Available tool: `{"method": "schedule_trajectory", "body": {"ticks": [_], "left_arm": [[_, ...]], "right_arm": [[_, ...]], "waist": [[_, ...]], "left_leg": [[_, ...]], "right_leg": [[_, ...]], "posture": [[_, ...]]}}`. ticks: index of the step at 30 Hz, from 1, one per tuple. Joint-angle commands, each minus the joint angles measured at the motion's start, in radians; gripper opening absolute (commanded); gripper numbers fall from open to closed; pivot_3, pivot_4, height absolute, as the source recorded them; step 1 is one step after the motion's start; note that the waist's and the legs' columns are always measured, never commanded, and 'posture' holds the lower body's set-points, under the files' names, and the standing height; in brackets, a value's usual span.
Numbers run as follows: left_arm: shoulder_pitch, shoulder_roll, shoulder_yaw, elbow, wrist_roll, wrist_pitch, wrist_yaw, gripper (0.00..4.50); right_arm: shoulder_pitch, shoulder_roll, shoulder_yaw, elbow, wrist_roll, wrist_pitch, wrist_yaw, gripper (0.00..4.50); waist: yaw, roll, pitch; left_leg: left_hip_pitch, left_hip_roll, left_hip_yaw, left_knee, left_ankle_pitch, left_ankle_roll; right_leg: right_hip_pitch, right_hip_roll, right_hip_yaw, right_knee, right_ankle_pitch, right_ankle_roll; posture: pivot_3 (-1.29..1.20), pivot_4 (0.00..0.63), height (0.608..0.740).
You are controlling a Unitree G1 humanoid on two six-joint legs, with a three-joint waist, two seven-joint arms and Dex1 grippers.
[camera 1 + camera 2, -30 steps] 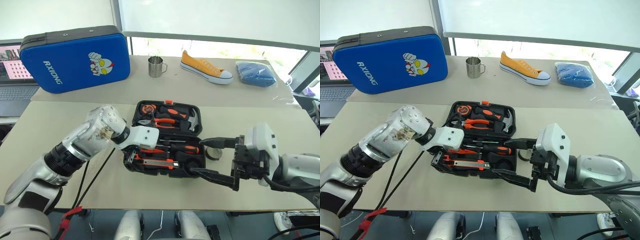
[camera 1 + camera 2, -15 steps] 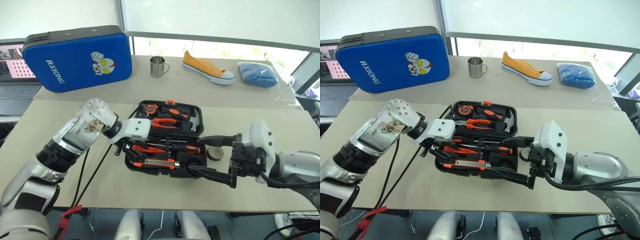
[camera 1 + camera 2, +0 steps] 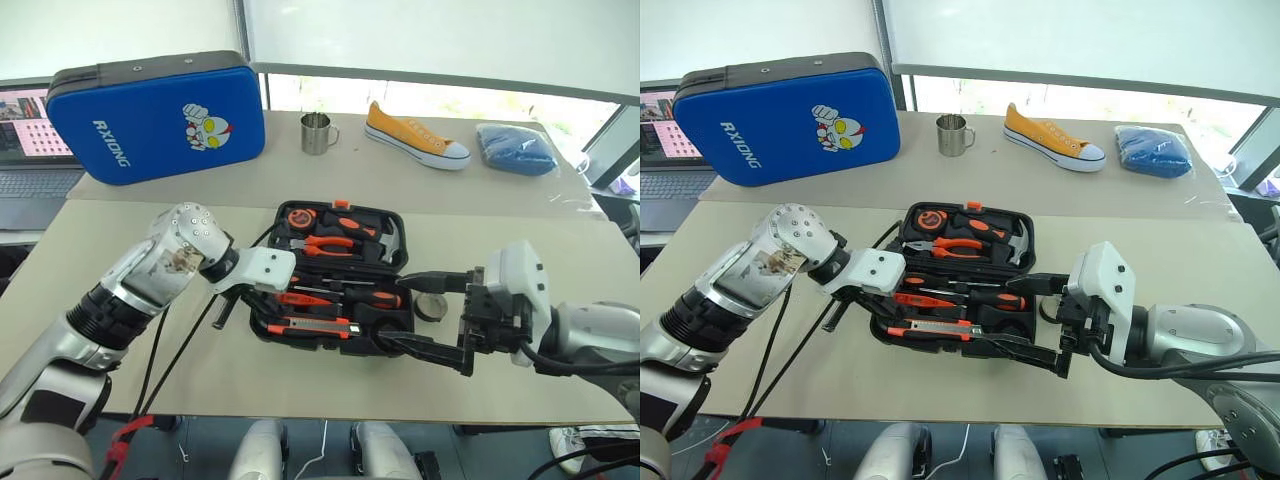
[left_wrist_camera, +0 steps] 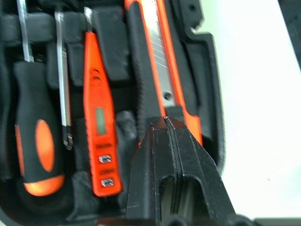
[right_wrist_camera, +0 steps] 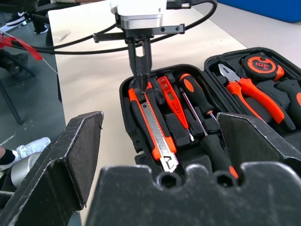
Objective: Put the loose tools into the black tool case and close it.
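We see the black tool case [image 3: 335, 275] lying open on the table [image 3: 120, 245], the utility knife [image 5: 153, 129] seated in its near half. Our left gripper [image 5: 141, 84] has its jaws pressed together at the knife's end; our right gripper [image 3: 432, 317] holds its jaws spread beside the dark tape roll [image 3: 431, 309].

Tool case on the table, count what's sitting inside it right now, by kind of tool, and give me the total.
long screwdrivers: 2
slim orange screwdriver: 1
utility knife: 1
pliers: 1
hammer: 1
tape measure: 1
Total in the tool case: 7
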Motion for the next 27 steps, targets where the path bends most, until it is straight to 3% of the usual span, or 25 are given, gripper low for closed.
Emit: {"method": "schedule_trajectory", "body": {"ticks": [1,11,18,27], "left_arm": [[0.011,-0.021,-0.025,0.015,0.071,-0.062,0.054,0.02],[0.044,-0.065,-0.037,0.018,0.103,-0.069,0.069,0.02],[-0.038,-0.117,0.056,0.013,-0.015,0.010,0.027,0.02],[-0.049,-0.172,-0.075,0.050,0.086,-0.130,0.044,0.02]], "right_arm": [[-0.006,-0.012,-0.021,-0.022,0.011,-0.005,0.004,4.50],[-0.008,-0.012,-0.023,-0.026,0.017,-0.003,0.002,4.50],[-0.010,-0.011,-0.021,-0.018,0.011,-0.005,0.003,4.50],[-0.016,-0.002,-0.007,-0.020,0.006,-0.006,-0.009,4.50]], "waist": [[0.002,0.000,0.000],[0.011,0.001,-0.001],[0.012,0.000,0.000],[0.006,0.001,-0.001]], "left_leg": [[0.000,0.000,0.000,0.000,0.000,0.000],[0.001,0.000,0.000,0.001,0.000,0.000],[0.000,-0.001,0.000,0.001,0.000,0.000],[0.000,0.000,0.000,0.001,0.000,0.000]], "right_leg": [[0.000,0.000,0.000,0.000,0.000,0.000],[0.001,0.000,0.000,0.000,0.000,0.000],[0.001,-0.001,0.000,0.000,0.000,0.001],[0.000,0.000,0.000,0.000,0.000,0.000]], "posture": [[0.00,0.150,0.739],[0.00,0.150,0.739],[0.00,0.150,0.739],[0.00,0.150,0.739]]}}
